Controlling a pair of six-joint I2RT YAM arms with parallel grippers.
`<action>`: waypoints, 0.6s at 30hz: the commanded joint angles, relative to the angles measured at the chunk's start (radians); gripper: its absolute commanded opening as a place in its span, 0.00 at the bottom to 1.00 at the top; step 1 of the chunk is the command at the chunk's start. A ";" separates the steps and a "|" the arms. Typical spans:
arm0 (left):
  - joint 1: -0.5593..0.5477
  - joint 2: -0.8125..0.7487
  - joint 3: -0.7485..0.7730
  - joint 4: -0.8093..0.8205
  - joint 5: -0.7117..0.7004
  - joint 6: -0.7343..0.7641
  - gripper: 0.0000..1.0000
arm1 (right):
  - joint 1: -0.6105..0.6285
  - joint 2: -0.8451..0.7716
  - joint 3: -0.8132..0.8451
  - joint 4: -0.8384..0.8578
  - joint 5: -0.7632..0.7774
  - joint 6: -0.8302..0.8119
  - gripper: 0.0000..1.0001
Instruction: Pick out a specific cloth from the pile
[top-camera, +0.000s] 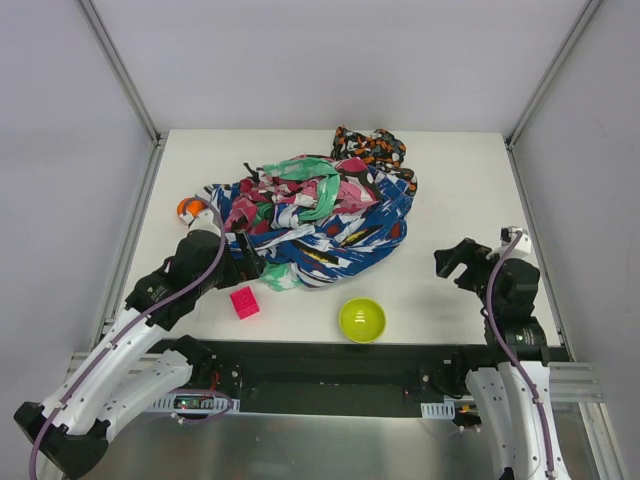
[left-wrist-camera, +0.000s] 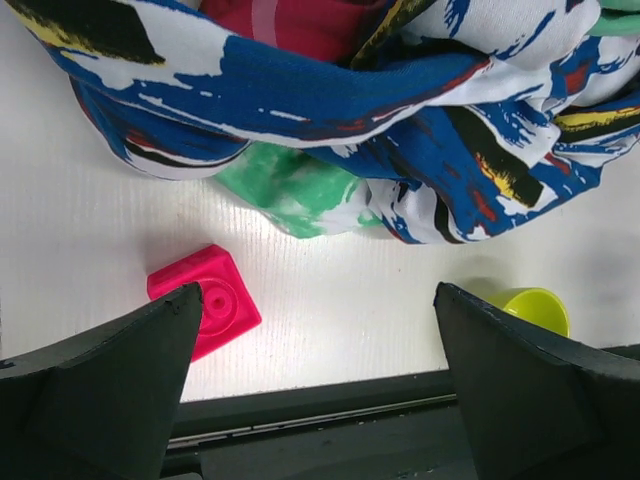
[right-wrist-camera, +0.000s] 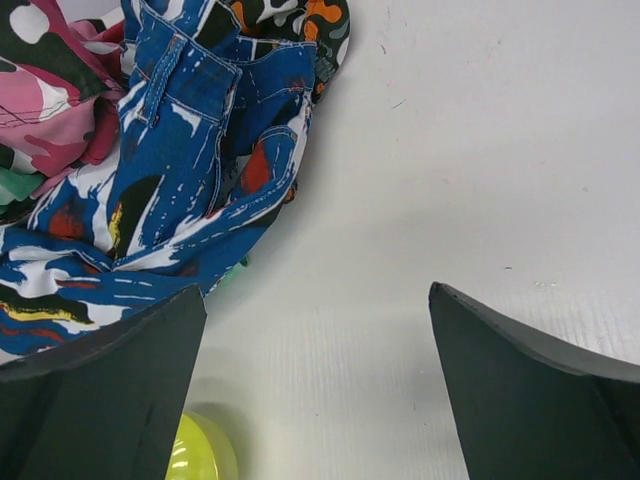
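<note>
Bright, even overhead light, soft faint shadows around the pile (top-camera: 318, 205) on the pale table (top-camera: 450, 180).

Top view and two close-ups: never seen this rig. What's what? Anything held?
Two robot arms are bolted at the near edge of the table. The top view looks down from above. The other two come from a camera on each wrist, and the dark wedges are that arm's own fingers. The left pincer sits at the edge of the fabric pile. The right pincer hangs over bare table. Both are open and empty. Also there: a pink block and a green bowl. No plain light blue cloth shows.
</note>
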 joint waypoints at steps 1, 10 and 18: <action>-0.011 0.042 0.082 0.013 -0.049 0.053 0.99 | 0.001 -0.045 -0.016 0.062 0.011 0.030 0.96; -0.066 0.200 0.190 0.120 0.031 0.188 0.99 | 0.001 -0.070 -0.074 0.148 -0.040 0.050 0.96; -0.297 0.440 0.257 0.256 0.185 0.624 0.99 | 0.001 0.002 -0.066 0.155 -0.092 0.049 0.96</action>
